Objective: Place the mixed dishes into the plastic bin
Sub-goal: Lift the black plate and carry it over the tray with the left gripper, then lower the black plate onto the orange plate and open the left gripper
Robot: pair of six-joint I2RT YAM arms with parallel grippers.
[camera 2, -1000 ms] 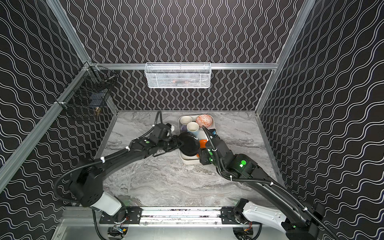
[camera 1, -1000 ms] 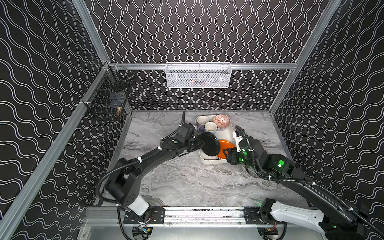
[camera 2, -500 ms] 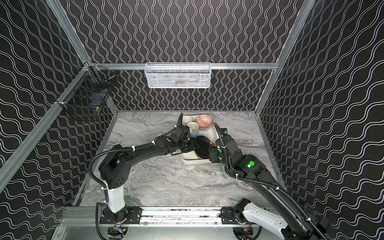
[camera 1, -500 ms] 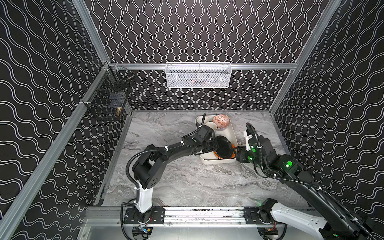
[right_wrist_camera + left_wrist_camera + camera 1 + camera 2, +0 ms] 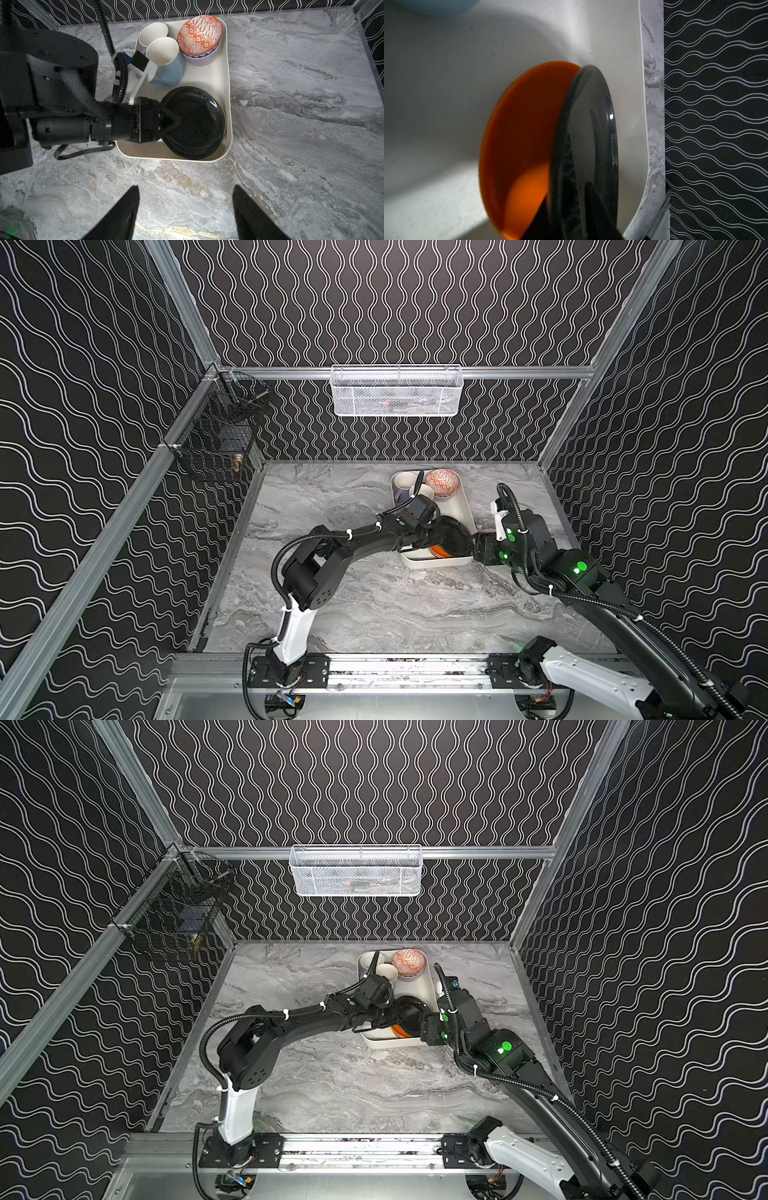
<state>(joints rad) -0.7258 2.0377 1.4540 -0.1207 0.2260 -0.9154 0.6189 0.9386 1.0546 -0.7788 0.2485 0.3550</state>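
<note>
The grey marbled desk [image 5: 374, 605] carries a cream plastic bin [image 5: 436, 563] toward its back right, and the dishes in view lie inside it. At the bin's near end a black plate [image 5: 195, 122] lies tilted over an orange plate [image 5: 521, 135], covering most of it, so only an orange sliver shows from above. At the far end an orange-patterned bowl [image 5: 199, 34] sits nested in a lavender bowl [image 5: 199, 59]. Beside them stand a light-blue mug [image 5: 170, 72] and a second mug [image 5: 152, 33], touching each other, both white inside. The left claw [image 5: 175, 121] reaches in from the left with its fingers on either side of the black plate's rim. The close view there is smeared, so I cannot tell whether they pinch it or merely straddle it. The right claw [image 5: 185, 187] hangs with its fingers wide apart over bare desk, just outside the bin's near right corner.
</note>
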